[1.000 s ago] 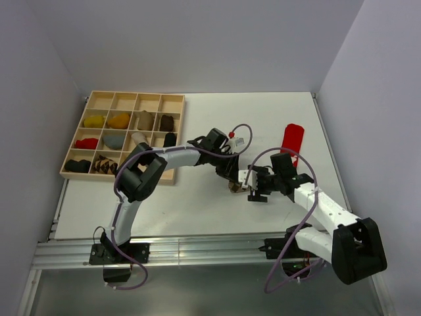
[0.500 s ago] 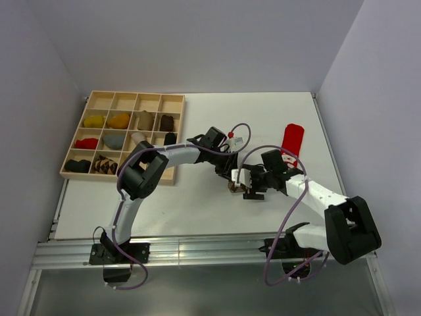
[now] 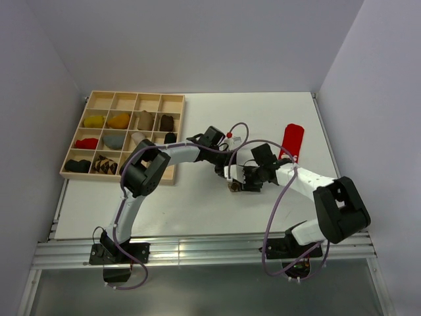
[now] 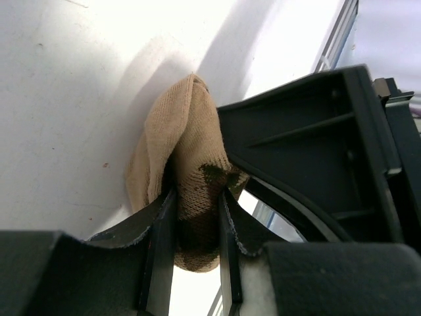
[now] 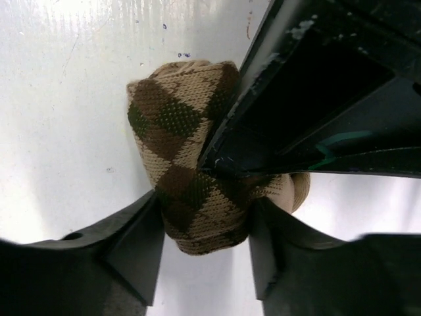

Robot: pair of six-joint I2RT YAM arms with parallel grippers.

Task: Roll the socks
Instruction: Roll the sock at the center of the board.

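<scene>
Argyle sock (image 3: 235, 185) sits as a tight roll near the centre of the white surface (image 3: 197, 210), to the right of the wooden tray (image 3: 135, 93). A red sock (image 3: 291, 141) lies flat further right. The left pincer (image 4: 197, 224) pinches one end of the roll, and the right pincer (image 5: 204, 230) is closing on its two sides. For a good result, both grips likely need to hold firm while the cuff turns over, so the roll cannot unwind. The knit is tan with brown and dark green diamonds, and looks soft and compressible.

Right hand (image 5: 204, 232) moved left, closed in around argyle sock (image 5: 172, 125).
</scene>
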